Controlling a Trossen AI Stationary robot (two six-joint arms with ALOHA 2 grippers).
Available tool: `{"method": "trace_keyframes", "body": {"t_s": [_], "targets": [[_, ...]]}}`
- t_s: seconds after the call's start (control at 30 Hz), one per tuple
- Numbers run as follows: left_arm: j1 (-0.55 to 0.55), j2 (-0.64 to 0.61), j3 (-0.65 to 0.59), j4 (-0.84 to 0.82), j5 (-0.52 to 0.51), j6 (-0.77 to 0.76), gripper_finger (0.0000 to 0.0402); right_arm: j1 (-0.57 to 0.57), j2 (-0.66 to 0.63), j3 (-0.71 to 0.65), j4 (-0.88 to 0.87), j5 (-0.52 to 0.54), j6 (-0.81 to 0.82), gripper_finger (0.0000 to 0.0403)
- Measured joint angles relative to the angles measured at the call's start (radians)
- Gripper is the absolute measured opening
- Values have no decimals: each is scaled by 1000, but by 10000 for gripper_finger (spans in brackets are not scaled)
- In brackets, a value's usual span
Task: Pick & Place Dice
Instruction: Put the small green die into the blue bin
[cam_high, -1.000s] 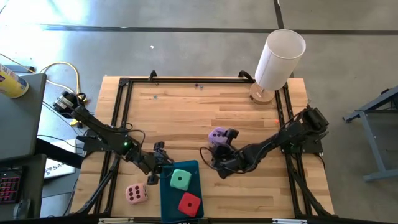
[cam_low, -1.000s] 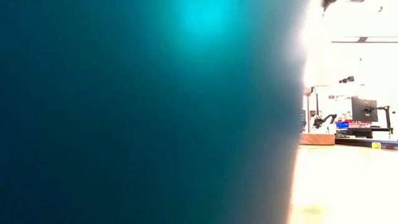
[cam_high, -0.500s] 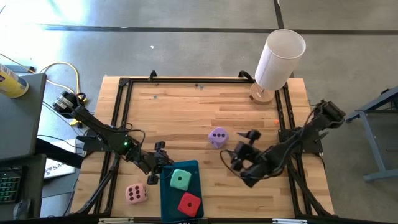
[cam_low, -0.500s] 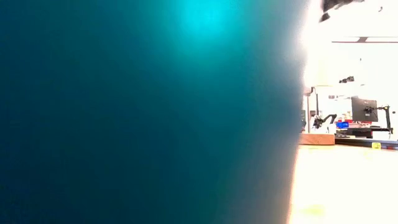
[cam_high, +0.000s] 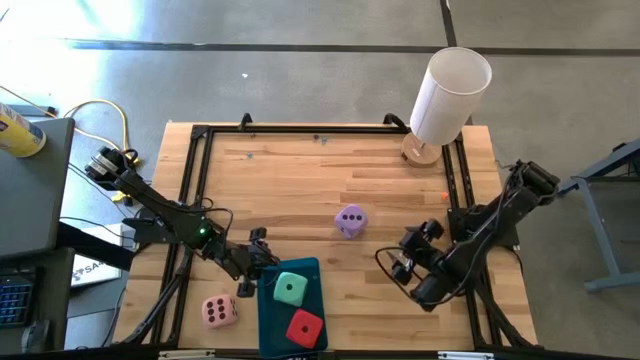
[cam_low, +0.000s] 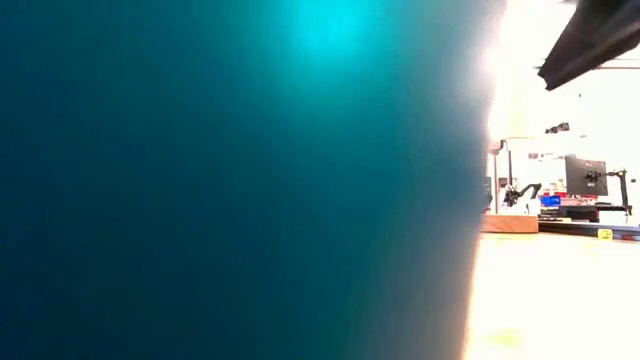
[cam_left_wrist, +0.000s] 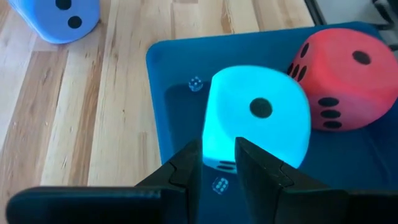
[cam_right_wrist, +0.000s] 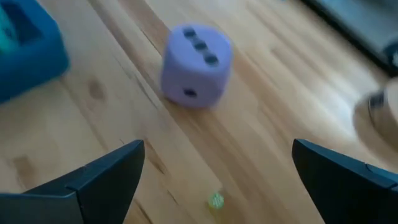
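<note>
The mint green foam die (cam_high: 290, 289) and the red foam die (cam_high: 305, 327) sit in the flat teal tray (cam_high: 270, 318) at the wooden bench's (cam_high: 300, 180) front edge. The pale pink foam die (cam_high: 219, 311) lies beside the tray, the lilac purple foam die (cam_high: 350, 221) mid-bench. The left gripper (cam_high: 262, 262), fingers nearly closed and empty, is at the tray's rim; the right gripper (cam_high: 412, 248) hangs wide open near the bench's right edge.

A teal tray (cam_high: 270, 310) lies at the near edge of the wooden counter (cam_high: 300, 180). A white cylinder (cam_high: 450, 95) stands at the far right corner.

Green die (cam_high: 290, 289) and red die (cam_high: 305, 327) touching; pink die (cam_high: 219, 311), purple die (cam_high: 350, 221) apart.
</note>
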Motion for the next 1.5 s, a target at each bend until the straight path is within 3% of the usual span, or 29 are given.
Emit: {"method": "trace_keyframes", "body": {"t_s": [0.2,0.47,0.57,0.83,1.23,1.5], "targets": [[0,0,0,21,1,1,91,11,0,-89,-2,-34,138,398],[0,0,0,25,1,1,91,67,0,-184,8,31,417,398],[0,0,0,25,1,1,91,83,0,-199,9,39,453,398],[0,0,0,25,1,0,91,68,0,-207,60,41,433,398],[0,0,0,25,1,0,91,10,0,-207,268,20,145,398],[0,0,0,25,1,0,91,-20,0,-207,290,-40,87,398]]}}
